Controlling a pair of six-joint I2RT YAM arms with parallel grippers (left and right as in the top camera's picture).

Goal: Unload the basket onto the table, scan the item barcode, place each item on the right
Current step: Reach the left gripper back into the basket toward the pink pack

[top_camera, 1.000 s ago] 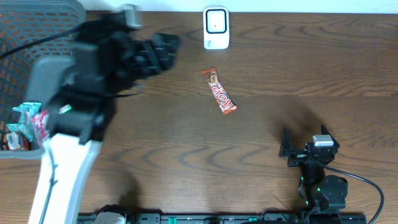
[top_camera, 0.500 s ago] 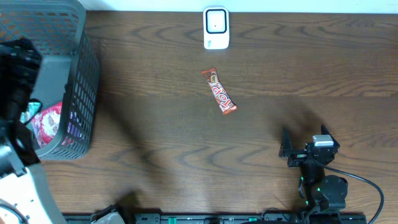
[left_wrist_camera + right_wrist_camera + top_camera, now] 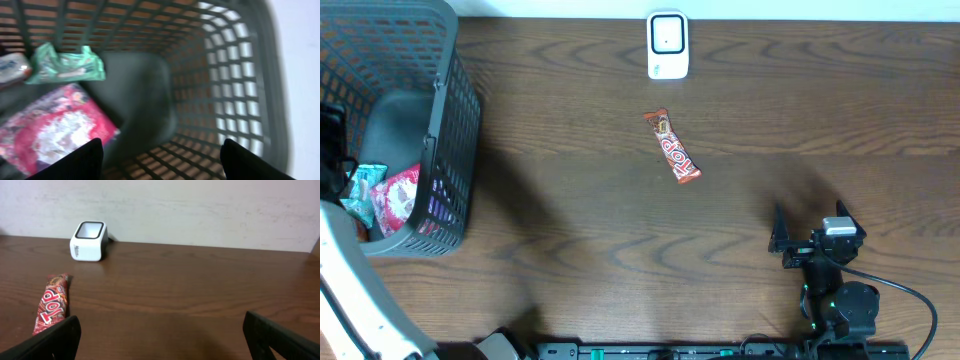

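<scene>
The right claw (image 3: 161, 322) sits nearest, spread wide and empty. The left claw (image 3: 160, 150) hangs over the basket (image 3: 450, 110), fingers apart, holding nothing. The step looks like picking an item to scan. Drop straight onto the pink packet (image 3: 55, 125), clear of the mesh wall, and pinch across its short side.

Counted: two claws, one basket, one candy bar (image 3: 673, 147) in the middle of the desk (image 3: 570, 230), and one scanner (image 3: 667, 45) at the far edge. There are probably three packets: pink, green (image 3: 65, 65) and a blurred white one (image 3: 10, 70).
</scene>
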